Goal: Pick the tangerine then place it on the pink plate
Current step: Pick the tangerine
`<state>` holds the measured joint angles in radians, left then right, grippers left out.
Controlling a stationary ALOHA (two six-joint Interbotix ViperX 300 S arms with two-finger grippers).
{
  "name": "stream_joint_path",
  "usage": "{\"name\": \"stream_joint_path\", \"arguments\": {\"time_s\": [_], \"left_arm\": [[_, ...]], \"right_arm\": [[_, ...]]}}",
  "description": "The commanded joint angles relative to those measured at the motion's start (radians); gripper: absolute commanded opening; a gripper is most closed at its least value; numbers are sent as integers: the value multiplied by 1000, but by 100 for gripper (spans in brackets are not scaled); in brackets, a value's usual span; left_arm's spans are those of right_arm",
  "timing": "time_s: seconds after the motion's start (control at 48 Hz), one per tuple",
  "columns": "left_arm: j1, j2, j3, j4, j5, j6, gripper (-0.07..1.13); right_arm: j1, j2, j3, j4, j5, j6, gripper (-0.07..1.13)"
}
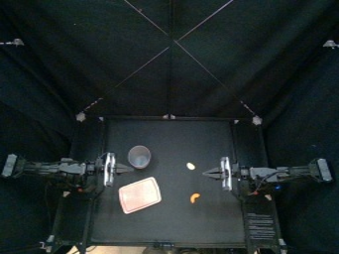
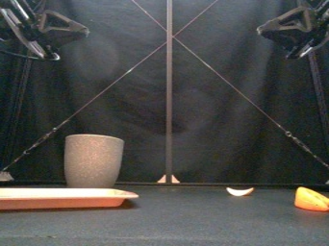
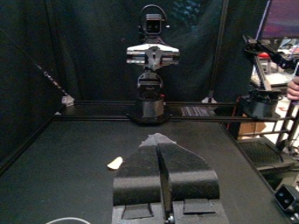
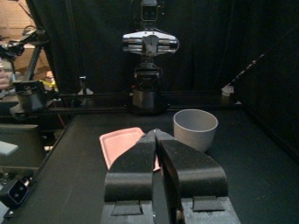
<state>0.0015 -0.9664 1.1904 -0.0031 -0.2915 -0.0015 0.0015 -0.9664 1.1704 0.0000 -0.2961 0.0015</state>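
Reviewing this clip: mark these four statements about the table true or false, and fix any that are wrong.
1. The grey cup stands upright behind the pink tray. True.
2. The tangerine already lies on the tray. False: it lies on the bare table, to the right of the tray.
3. A small pale toy lies on the table, apart from the tangerine. True.
4. The right gripper holds the tangerine. False: its jaws are shut on nothing, at the table's right side.
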Motion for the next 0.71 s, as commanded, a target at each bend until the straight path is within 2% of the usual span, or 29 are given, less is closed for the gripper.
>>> {"name": "stream_joint_path", "arguments": {"time_s": [0.021,0.188,0.312,0.396,0.479,0.562,0.708], "left_arm": [[3,-2,-44,-12,-8,0,-1],[5,-2,-41,-11,-6,8,0],[20,0,-32,-8,-8,8,0],[29,-2,-25,-8,-8,8,0],[49,-2,-17,-8,-8,8,0],[67,-2,-14,-8,-8,8,0],[86,-2,-14,-18,-17,0,0]], "right_arm": [[-12,12,-2,-8,8,0,4],[-20,17,-6,-57,94,-3,4],[-25,28,-21,-132,173,-5,5],[-25,41,-28,-190,225,-6,10],[-31,64,-37,-247,278,2,23],[-38,94,-46,-275,298,2,41],[-57,150,-57,-249,295,18,84]]}}
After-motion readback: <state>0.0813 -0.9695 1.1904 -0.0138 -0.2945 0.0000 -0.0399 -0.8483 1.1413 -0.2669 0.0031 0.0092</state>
